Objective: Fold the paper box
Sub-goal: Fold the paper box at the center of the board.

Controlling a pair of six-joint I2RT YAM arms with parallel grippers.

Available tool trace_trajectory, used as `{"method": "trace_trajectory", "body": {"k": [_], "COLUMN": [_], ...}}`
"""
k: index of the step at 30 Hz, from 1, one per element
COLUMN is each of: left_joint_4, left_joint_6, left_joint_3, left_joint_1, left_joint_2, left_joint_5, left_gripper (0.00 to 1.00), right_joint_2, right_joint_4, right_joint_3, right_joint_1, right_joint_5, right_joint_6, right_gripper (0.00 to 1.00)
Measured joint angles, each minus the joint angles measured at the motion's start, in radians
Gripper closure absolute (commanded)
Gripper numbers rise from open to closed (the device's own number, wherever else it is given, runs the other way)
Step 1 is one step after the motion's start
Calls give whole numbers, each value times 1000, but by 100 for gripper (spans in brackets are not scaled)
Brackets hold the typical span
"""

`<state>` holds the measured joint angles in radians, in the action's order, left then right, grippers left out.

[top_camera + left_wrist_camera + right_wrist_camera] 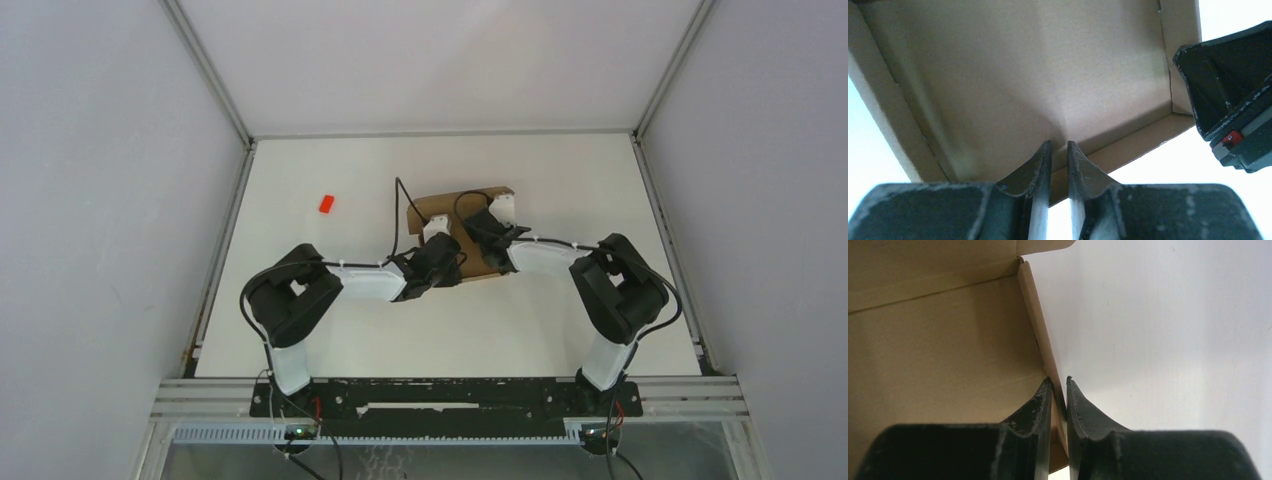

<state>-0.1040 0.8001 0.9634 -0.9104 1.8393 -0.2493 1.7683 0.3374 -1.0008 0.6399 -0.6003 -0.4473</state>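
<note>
Plainly, a thin wall could buckle or tear here if the two arms pull unevenly, or the light box could skid.

On the white table (330, 320), toward its far middle, sits the plain brown cardboard paper box (445, 207), an open tray with its walls raised. The right gripper (1058, 382) has its black fingers almost together, and the box's side wall (1035, 315) runs straight into the slit, apparently pinched. The left gripper (1058, 146) shows an equally narrow gap, with its tips at the near wall (1128, 145). Whether it clamps any cardboard I cannot tell.
</note>
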Motion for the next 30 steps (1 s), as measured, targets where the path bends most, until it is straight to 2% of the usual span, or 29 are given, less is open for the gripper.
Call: {"method": "trace_trajectory", "body": {"k": [2, 6, 10, 17, 20, 30], "left_joint_4": [-2, -3, -4, -4, -4, -5], "left_joint_6": [0, 0, -6, -7, -7, -10], "left_joint_3": [-1, -2, -2, -2, -2, -2], "left_joint_1": [0, 0, 0, 0, 0, 0], "left_joint_2": [0, 0, -1, -1, -1, -1], "left_joint_5": [2, 6, 9, 20, 23, 26], "left_gripper": [77, 77, 77, 77, 77, 77], "right_joint_2": [-9, -10, -11, -52, -68, -91], "right_joint_4": [0, 0, -6, -39, -48, -71], "right_joint_3": [12, 14, 17, 73, 88, 106], "right_joint_1": [6, 8, 8, -23, -45, -109], "right_joint_5": [-5, -5, 0, 101, 160, 289], "right_joint_6": [-15, -26, -25, -31, -30, -22], "right_gripper": [100, 83, 80, 64, 60, 60]}}
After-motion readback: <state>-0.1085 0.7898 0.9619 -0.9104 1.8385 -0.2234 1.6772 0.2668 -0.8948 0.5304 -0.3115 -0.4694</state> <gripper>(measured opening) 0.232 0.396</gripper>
